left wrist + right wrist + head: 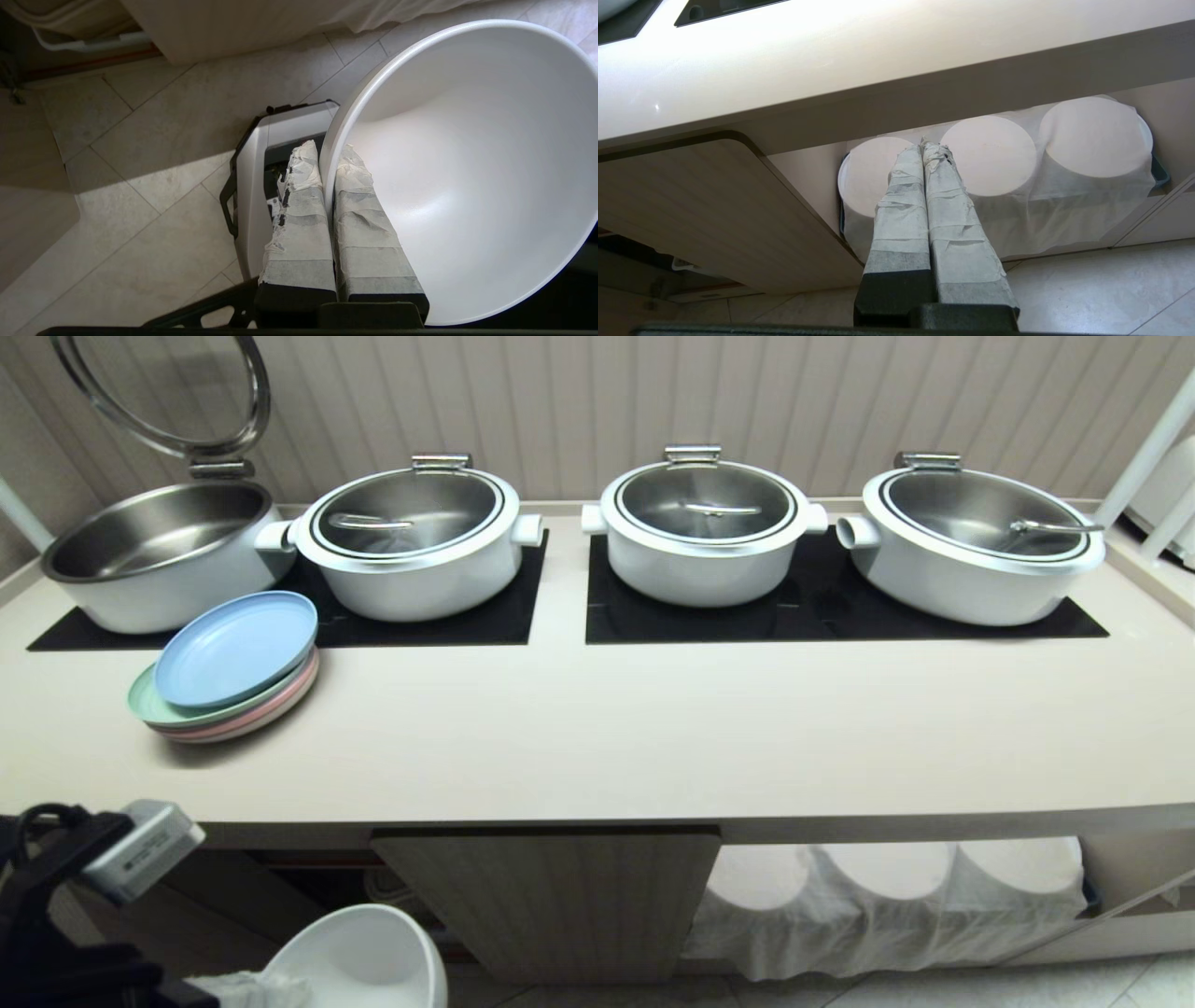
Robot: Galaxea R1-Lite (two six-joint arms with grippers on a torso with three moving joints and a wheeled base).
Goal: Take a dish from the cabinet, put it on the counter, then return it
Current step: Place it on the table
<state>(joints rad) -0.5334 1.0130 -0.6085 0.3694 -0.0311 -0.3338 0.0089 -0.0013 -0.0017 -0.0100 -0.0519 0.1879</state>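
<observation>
The dish point(467, 177), a deep white bowl, hangs tilted below the counter point(597, 737) at the lower left of the head view, seen there as the dish point(359, 957). My left gripper point(327, 154) is shut on its rim, one taped finger inside and one outside. The cabinet point(551, 896) stands under the counter with a ribbed door swung open, and its dark interior lies behind the dish. My right gripper point(923, 145) is shut and empty, parked low in front of the counter edge.
Large white pots point(702, 527) stand on black mats point(822, 607), the far-left pot point(159, 555) with its lid up. Stacked pastel plates point(229, 667) lie at the counter's left. Cloth-covered round stacks point(887, 896) fill the shelf to the right. My base point(252, 186) is on the tiled floor.
</observation>
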